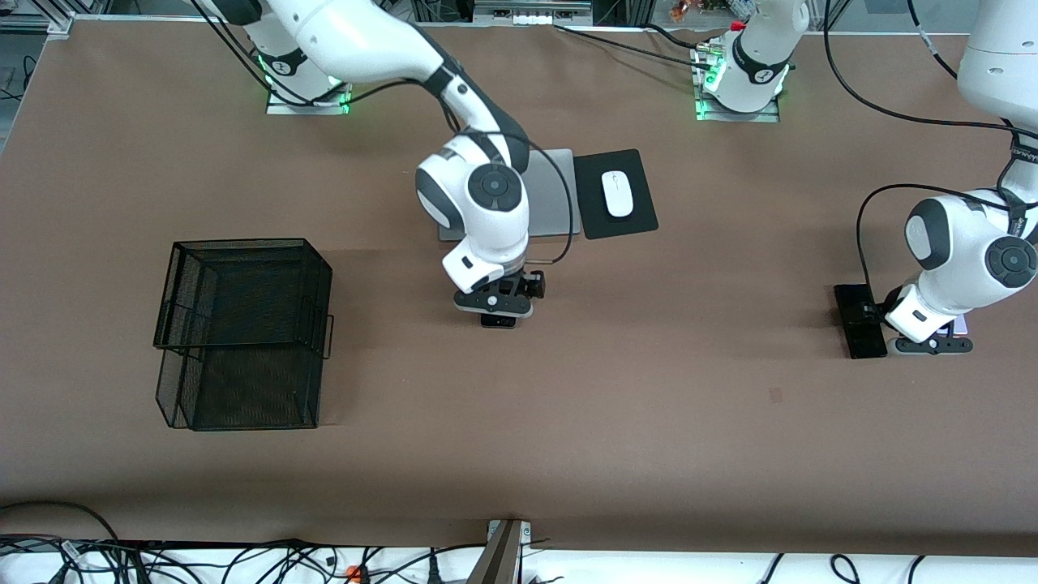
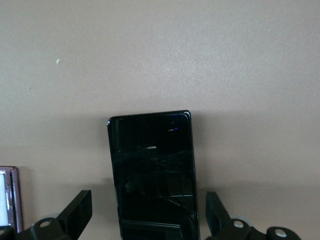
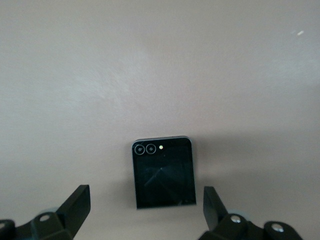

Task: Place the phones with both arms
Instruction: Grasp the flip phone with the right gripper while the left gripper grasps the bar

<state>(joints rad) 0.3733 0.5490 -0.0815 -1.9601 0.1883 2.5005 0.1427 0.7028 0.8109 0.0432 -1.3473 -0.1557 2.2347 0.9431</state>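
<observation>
Stretching wide under everything, the brown desk (image 1: 649, 422) is leaving plenty of bare room along the edge nearest the front camera and through its middle. The two arms are reaching down from the base edge. A black mesh basket (image 1: 243, 332) is sitting toward the right arm's end of the desk, well apart from both grippers. A silver laptop (image 1: 551, 191), one black pad (image 1: 616, 195) and one white mouse (image 1: 618, 193) are lying near the base edge, between the two bases.

The left gripper (image 1: 876, 324) is hanging low near the edge at the left arm's end of the desk, its fingers (image 2: 77, 212) spread wide and gripping nothing, straddling the long slim black phone (image 2: 152, 175), which is lying flat between them. The lavender-white phone (image 2: 10, 197) is lying just beside that slab, mostly hidden under the wrist.

The right gripper (image 1: 496, 312) is hanging low over the desk's middle, its fingers (image 3: 75, 207) likewise spread wide and empty, with the small black flip phone (image 3: 163, 172) lying flat between them.

Three phones are showing in all.
</observation>
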